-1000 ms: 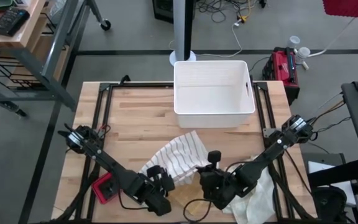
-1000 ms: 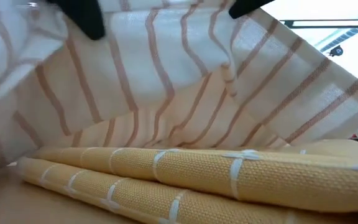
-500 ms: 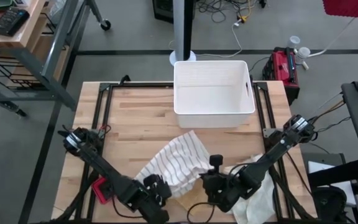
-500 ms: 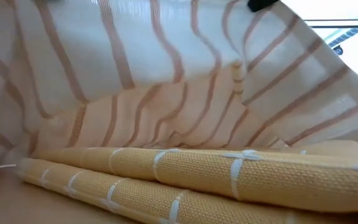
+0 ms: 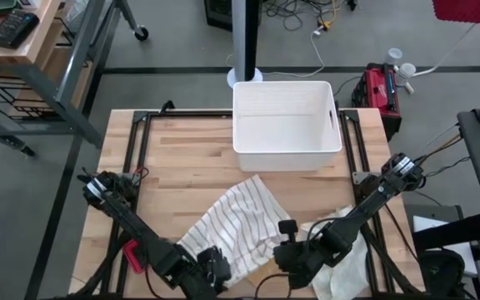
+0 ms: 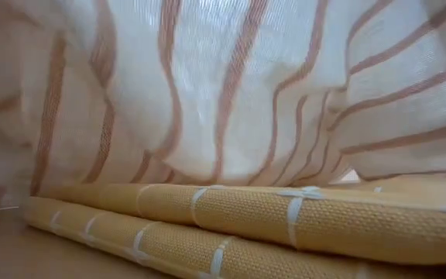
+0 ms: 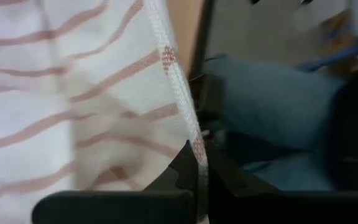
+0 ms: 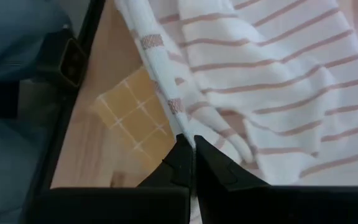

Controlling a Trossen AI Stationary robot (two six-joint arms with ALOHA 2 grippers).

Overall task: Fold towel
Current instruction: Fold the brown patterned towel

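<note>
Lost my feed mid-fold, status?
Left gripper and right gripper both shut on striped towel at near table edge. Towel spread toward bin, unfolded. Yellow cloth lies beneath; white cloth by right arm.

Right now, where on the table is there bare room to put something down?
Bare wood lies left of the bin, running down to the striped towel, and in a narrower strip between the bin and that towel. The near edge is crowded: the left gripper and right gripper both clamp the striped towel there, over a yellow towel, beside a cream cloth.
</note>
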